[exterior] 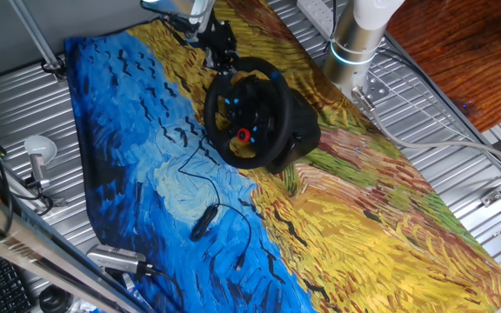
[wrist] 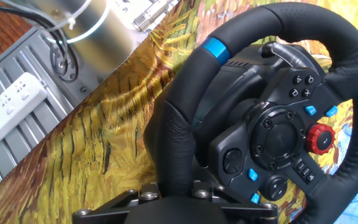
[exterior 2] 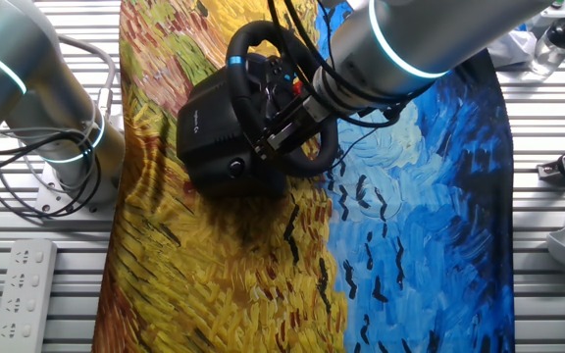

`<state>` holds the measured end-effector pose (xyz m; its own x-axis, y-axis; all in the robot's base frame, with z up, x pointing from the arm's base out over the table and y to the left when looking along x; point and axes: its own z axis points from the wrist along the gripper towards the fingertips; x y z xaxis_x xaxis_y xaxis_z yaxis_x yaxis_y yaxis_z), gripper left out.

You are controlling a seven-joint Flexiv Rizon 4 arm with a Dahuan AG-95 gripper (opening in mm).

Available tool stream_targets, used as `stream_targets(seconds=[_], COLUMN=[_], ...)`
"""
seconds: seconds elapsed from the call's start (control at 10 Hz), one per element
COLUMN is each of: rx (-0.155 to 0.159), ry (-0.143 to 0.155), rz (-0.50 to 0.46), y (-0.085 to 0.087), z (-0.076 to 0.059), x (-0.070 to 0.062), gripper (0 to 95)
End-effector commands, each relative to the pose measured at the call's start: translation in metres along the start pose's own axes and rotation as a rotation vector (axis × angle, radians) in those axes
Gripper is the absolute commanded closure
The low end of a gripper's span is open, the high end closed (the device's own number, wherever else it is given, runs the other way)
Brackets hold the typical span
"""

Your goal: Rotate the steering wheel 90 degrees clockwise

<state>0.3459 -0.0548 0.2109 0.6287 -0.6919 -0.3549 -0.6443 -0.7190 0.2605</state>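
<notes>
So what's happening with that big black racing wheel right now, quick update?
Gripper at the rim of the black round steering wheel, grip state unclear. Blue rim stripe off-centre. Small black cabled device lies apart.

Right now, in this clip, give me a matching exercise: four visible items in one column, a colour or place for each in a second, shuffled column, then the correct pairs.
Items:
1. Knob on the hub of the steering wheel
2. Centre stripe on the wheel rim
3. Power strip
4. Small cabled device

Colour or place:
A. Blue
B. On the blue part of the cloth, in front of the wheel
C. Red
D. On the metal table surface, off the cloth

Pairs: 1-C, 2-A, 3-D, 4-B
</notes>
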Motion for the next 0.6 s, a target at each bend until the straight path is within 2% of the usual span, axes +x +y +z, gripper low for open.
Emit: stream_targets(seconds=[0.1, 0.6], rx=[0.002, 0.006], ry=[0.002, 0.001], rz=[0.010, 0.068], y=[-0.0003, 0.0002], z=[0.0012, 0.0010], x=[0.0002, 0.0005], gripper=[76.0, 76.0])
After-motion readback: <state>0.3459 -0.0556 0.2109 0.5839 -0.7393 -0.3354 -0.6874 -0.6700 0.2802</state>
